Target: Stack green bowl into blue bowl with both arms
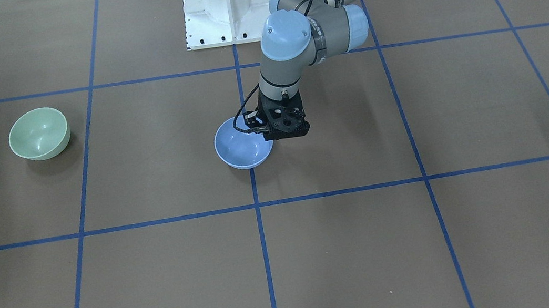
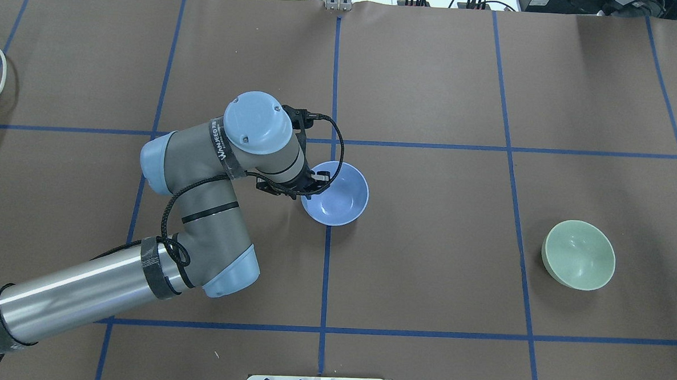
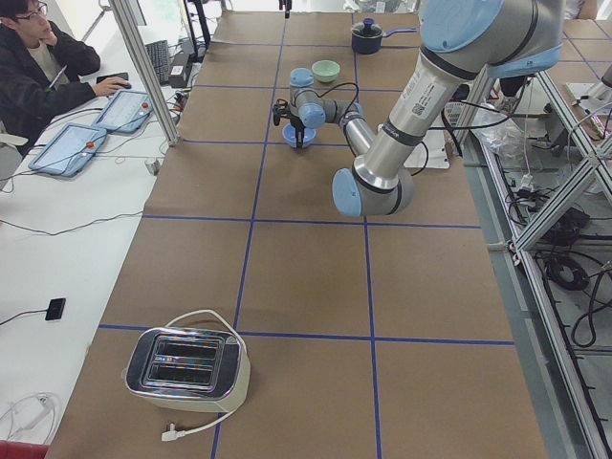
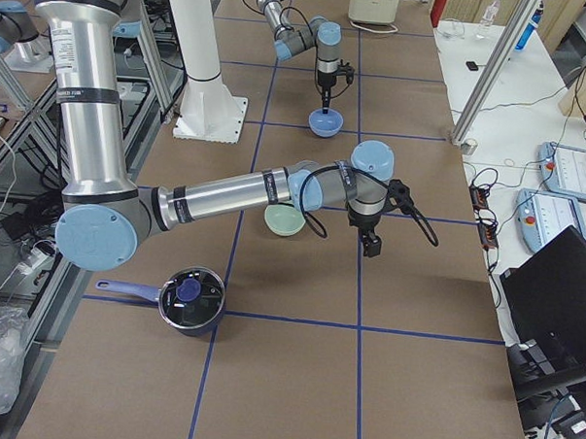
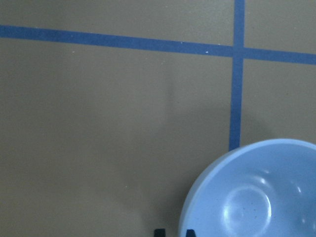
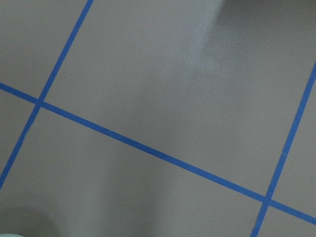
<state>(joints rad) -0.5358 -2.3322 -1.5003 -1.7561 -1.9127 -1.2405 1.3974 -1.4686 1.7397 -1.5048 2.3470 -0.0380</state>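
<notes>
The bench point(image 2: 426, 274) is covered in brown paper and divided into large squares by blue tape lines point(image 2: 326, 281). The left arm point(image 2: 212, 207) reaches across it from the robot's left side, elbow bent, with its wrist pointing straight down near the bench's middle. The right arm point(image 4: 226, 192) shows only from the right end, stretched out over the bench and passing in front of part of the green bowl in that view. A white pedestal point(image 1: 226, 6) stands at the robot's edge of the bench. A chrome toaster point(image 3: 186, 361) sits near the left end, and a dark pot point(image 4: 190, 298) with a long handle sits near the right end.

The blue bowl point(image 2: 341, 198) is mouth up near the centre, over the middle tape line. The green bowl point(image 2: 578, 255) stands mouth up on the robot's right, well apart from the blue bowl and from the left gripper.

The left gripper point(image 5: 174, 232) is at the blue bowl's rim, on the side towards the robot's left. In the wrist view its two fingertips point(image 5: 158, 233) sit close together with the rim running between them, and it is opening to let go of the rim. The bowl's base touches the bench. The right gripper point(image 4: 371, 244) hangs fingers down over the bench, near the green bowl; whether it is open or closed cannot be told.
</notes>
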